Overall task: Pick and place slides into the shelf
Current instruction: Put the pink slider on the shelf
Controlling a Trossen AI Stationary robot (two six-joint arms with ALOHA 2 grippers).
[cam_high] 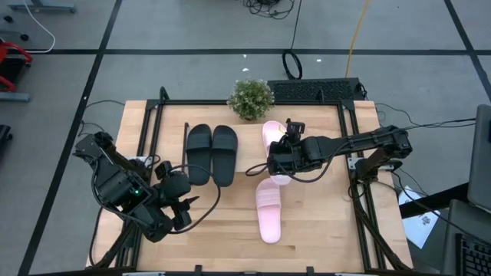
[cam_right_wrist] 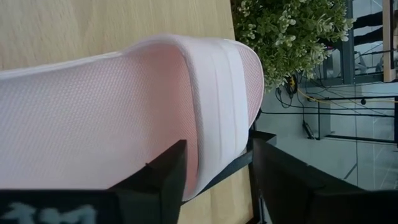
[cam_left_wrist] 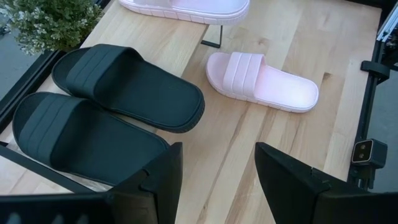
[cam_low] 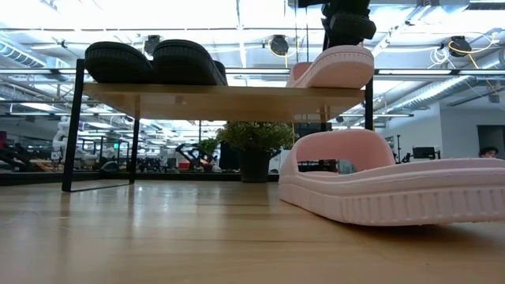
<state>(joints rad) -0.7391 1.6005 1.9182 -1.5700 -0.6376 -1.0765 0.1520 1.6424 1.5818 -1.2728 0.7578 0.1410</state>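
Black pair (cam_high: 211, 153) already on shelf (cam_low: 237, 101); right tool (cam_high: 278, 162) releasing pink slide (cam_high: 273, 136) at shelf's 3 o'clock end; second pink slide (cam_high: 268, 213) on worktop (cam_high: 322, 230), 6 o'clock of shelf, left to place; left tool (cam_left_wrist: 214, 180) released, idle at 8 o'clock.

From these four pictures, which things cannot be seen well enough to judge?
- Right gripper: in the high view the arm covers it; the right wrist view suggests its fingers straddle the pink slide, contact unclear.
- That slide's heel: cut off by the right wrist view's edge.
- Shelf top: low view is edge-on.
- Plant: partly behind the second pink slide.
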